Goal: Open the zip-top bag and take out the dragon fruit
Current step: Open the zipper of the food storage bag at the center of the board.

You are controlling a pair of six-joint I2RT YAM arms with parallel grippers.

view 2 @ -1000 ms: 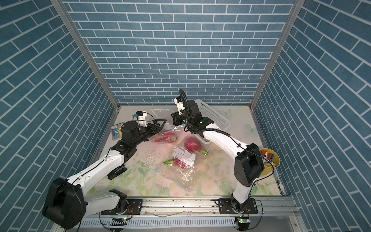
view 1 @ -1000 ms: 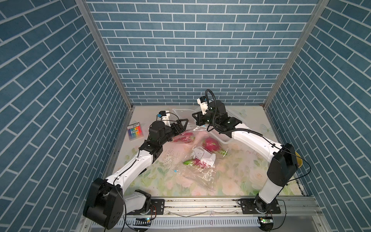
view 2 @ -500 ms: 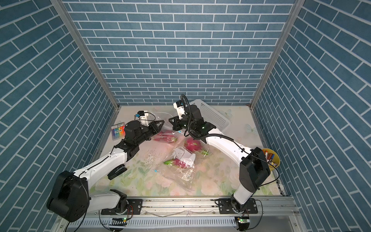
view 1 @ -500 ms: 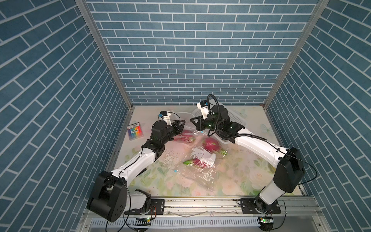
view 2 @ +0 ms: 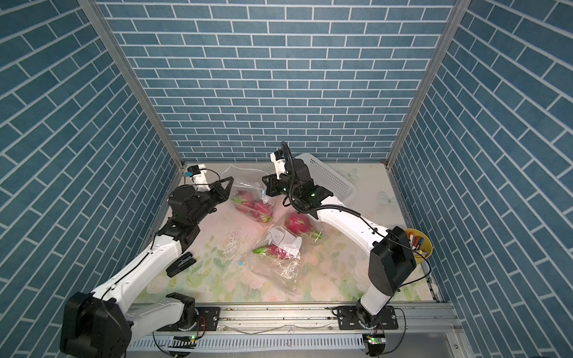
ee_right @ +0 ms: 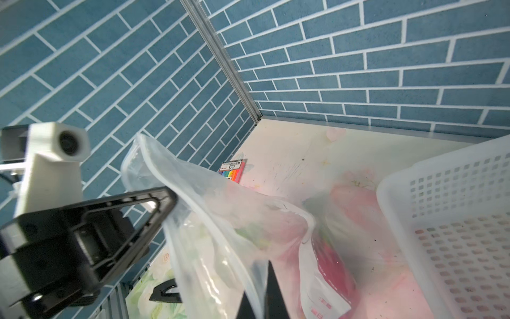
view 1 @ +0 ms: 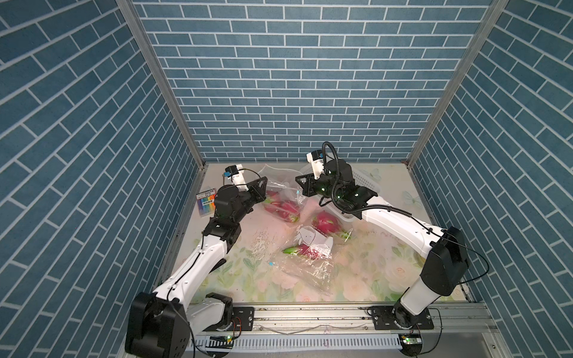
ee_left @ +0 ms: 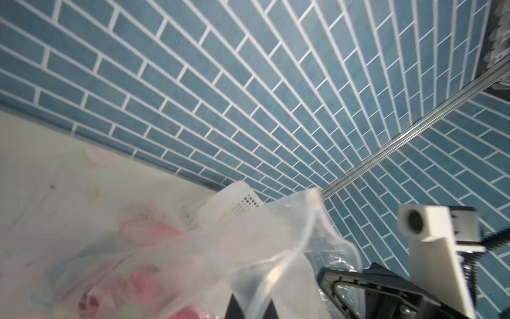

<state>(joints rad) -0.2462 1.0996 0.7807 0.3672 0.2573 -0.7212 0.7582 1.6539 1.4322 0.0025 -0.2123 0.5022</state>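
Between the left gripper (view 1: 264,189) and right gripper (view 1: 300,189), both clamped on opposite edges, the zip-top bag (view 1: 280,193) holds the dragon fruit (view 1: 282,208) below.

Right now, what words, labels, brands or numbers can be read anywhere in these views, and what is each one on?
No text can be read for certain.
Rainbow-striped pack: dark print on its header, too small to read.
White sheet at the zip-top bag: red print, blurred.
Cartoon-face card: a drawing, no words.
Pens in the yellow cup: labels too small.
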